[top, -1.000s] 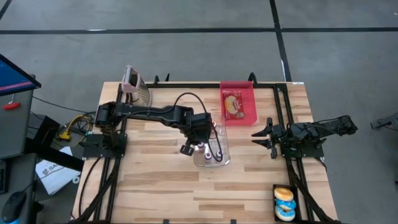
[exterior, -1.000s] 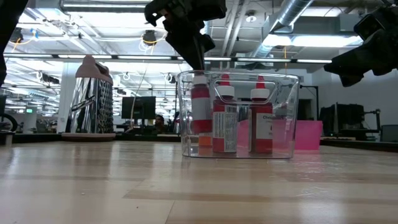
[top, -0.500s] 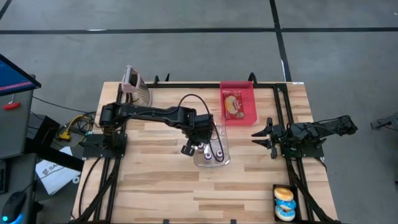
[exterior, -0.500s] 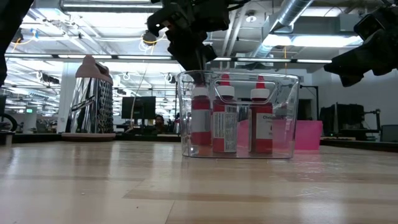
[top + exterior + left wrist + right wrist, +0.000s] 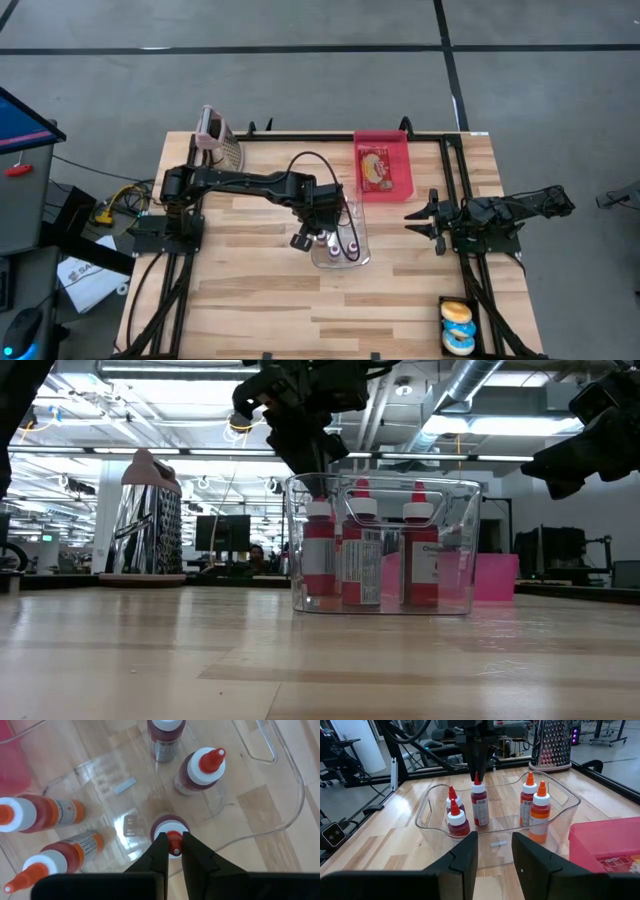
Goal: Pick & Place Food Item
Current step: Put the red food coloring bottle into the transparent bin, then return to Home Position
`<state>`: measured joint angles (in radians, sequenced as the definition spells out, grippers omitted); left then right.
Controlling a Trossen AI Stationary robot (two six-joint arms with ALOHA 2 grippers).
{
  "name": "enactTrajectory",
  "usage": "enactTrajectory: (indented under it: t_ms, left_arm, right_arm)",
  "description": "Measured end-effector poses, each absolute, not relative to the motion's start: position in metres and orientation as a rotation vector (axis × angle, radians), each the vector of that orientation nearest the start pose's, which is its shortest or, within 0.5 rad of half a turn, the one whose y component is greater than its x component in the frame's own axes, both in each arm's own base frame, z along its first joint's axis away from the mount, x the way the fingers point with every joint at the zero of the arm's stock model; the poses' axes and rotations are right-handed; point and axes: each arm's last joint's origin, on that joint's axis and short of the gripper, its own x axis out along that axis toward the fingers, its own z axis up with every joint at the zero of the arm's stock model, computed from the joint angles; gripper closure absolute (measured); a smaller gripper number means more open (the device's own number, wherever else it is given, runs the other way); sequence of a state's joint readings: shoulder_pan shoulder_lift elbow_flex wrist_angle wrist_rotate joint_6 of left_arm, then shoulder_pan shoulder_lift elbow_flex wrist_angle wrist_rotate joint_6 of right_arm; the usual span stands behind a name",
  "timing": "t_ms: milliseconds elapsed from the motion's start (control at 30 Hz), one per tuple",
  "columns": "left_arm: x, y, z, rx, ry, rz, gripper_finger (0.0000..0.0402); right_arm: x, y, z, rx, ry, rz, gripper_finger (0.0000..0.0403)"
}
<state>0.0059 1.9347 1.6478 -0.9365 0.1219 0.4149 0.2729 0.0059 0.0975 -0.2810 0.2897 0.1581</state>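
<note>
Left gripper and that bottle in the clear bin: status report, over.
Left gripper shut on red-tipped sauce bottle, upright in clear bin. Right gripper open, idle at right, near pink tray. Four bottles alongside.

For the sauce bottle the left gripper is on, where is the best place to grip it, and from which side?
Grip the red nozzle tip of the sauce bottle, coming straight down. It stands upright inside the clear bin, whose walls and neighbouring bottles block a side approach. The left gripper is shut on that tip already.
</note>
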Motion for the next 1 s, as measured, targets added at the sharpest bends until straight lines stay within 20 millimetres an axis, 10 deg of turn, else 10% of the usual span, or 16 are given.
enactTrajectory:
  t_ms: [1000]
  left_arm:
    - [0.3987,-0.0005,0.2528,0.278,1.151,-0.338,0.0302]
  right_arm:
    - [0.0872,0.0158,0.1692,0.105,0.180,-0.031,0.0290]
